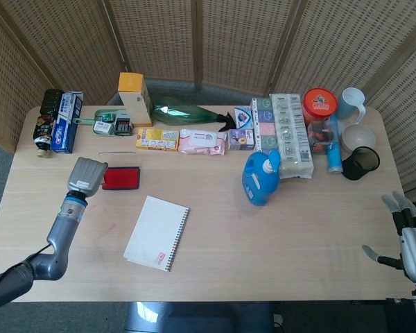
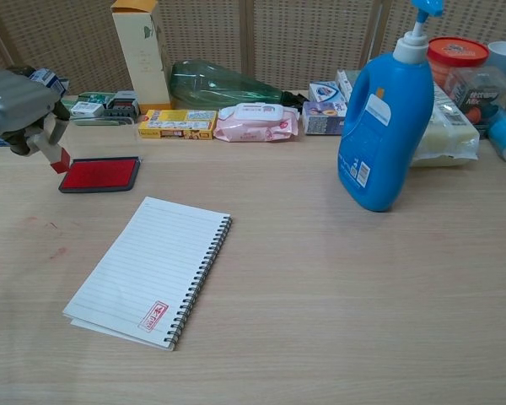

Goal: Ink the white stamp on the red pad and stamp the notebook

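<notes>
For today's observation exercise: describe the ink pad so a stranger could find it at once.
Start at the tall yellow carton in the back row. In front of it, beside the left hand, lies the ink pad: the only flat, dark-framed red rectangle.

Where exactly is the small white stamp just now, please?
In the chest view, far left: the left hand holds the small white stamp over the red ink pad's left end.

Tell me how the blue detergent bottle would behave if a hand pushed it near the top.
The blue detergent bottle stands tall and upright on the table, so a high push would probably tip it rather than slide it. It looks bulky and possibly heavy, though its fill level cannot be seen. Its smooth plastic sides may be slippery; the handle seems the safer grip.
</notes>
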